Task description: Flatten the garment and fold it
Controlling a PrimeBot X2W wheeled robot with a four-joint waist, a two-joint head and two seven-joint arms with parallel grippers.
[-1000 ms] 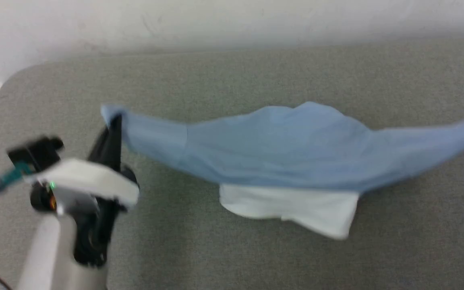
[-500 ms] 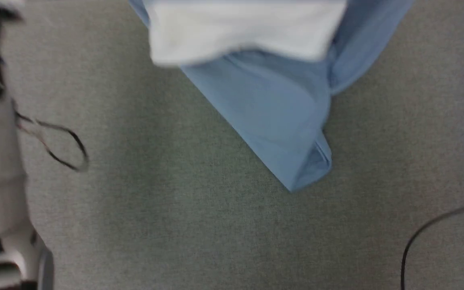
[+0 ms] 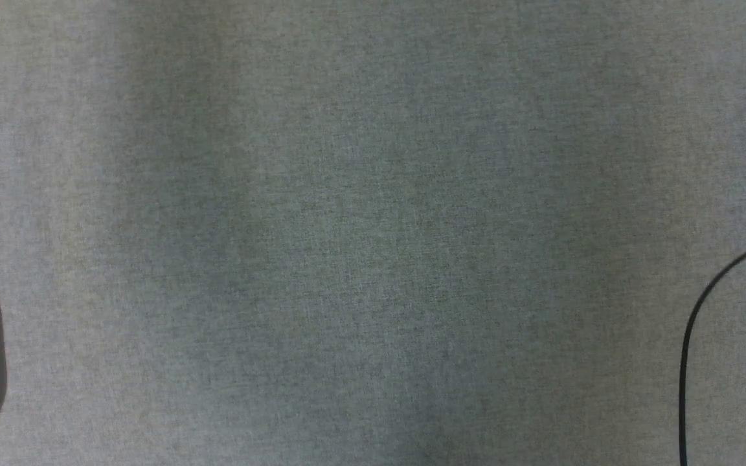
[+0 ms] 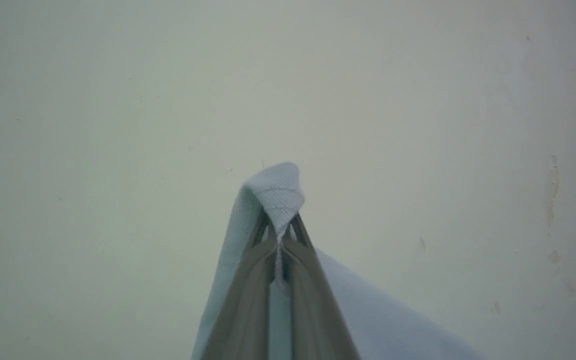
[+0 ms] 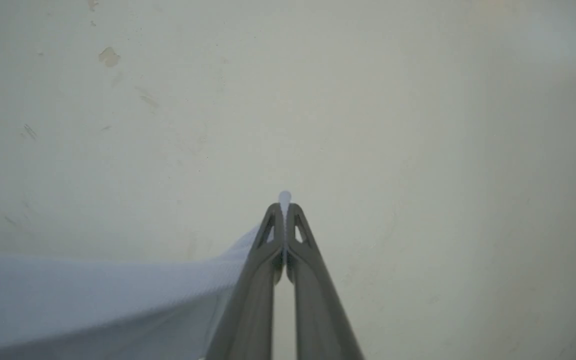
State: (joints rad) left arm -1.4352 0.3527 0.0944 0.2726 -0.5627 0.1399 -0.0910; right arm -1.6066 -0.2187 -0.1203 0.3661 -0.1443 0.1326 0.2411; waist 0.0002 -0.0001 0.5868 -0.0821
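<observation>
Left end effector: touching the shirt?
Touching. Left wrist view: the left end effector is pinched shut on a corner of the shirt, fabric poking out past the tips.

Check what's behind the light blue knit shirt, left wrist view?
A pale marked wall. The light blue knit shirt, pinched in the left end effector, hides whatever lies lower right.

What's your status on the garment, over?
Left gripper shut on garment edge. Right gripper shut on another edge. Black cable over grey surface.
</observation>
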